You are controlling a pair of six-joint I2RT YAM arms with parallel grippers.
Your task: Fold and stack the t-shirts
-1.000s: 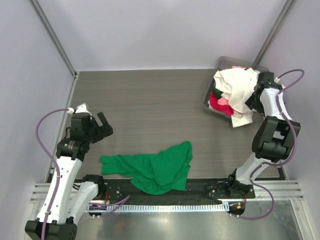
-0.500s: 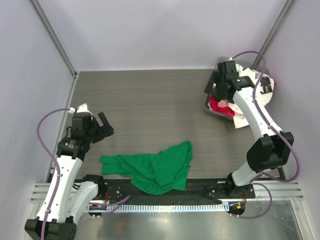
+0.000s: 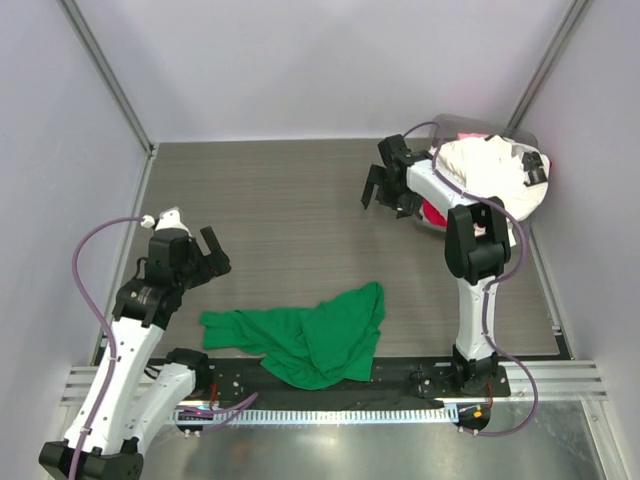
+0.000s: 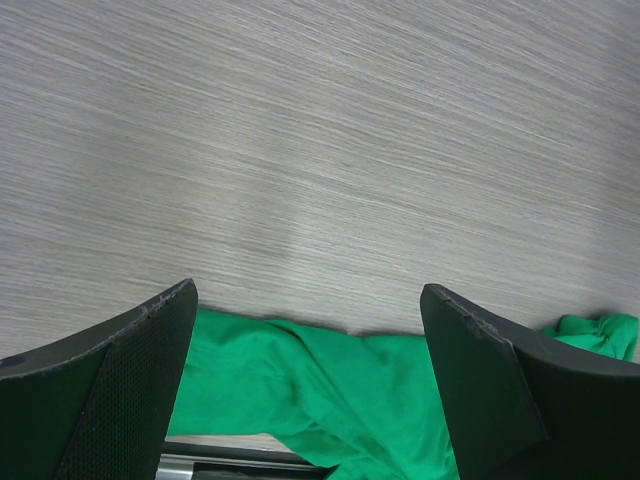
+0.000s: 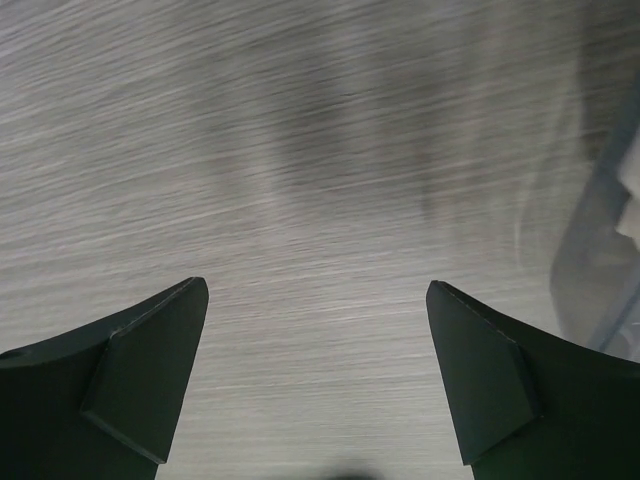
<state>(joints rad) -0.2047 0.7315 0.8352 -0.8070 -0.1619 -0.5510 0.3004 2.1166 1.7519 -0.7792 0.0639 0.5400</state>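
I'm holding the L pincer (image 3: 211, 252) wide and empty, hovering over the surface (image 3: 280, 190) just up-left of the crumpled green t-shirt (image 3: 315, 335), which is lying near the front edge, so I'm prob. lining up to grab a corner and spread it flat. The R pincer (image 3: 385, 200) is also hanging wide w/ nothing in it, just left of the clear bin (image 3: 520, 136). The white t-shirts (image 3: 490, 170) and pink/red t-shirts (image 3: 436, 212) are sitting heaped in there, waiting their turn.

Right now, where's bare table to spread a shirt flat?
Free: the wide table centre and far left, between left gripper, right gripper and the green t-shirt. Crowded: far-right corner, bin heaped with white and pink shirts.
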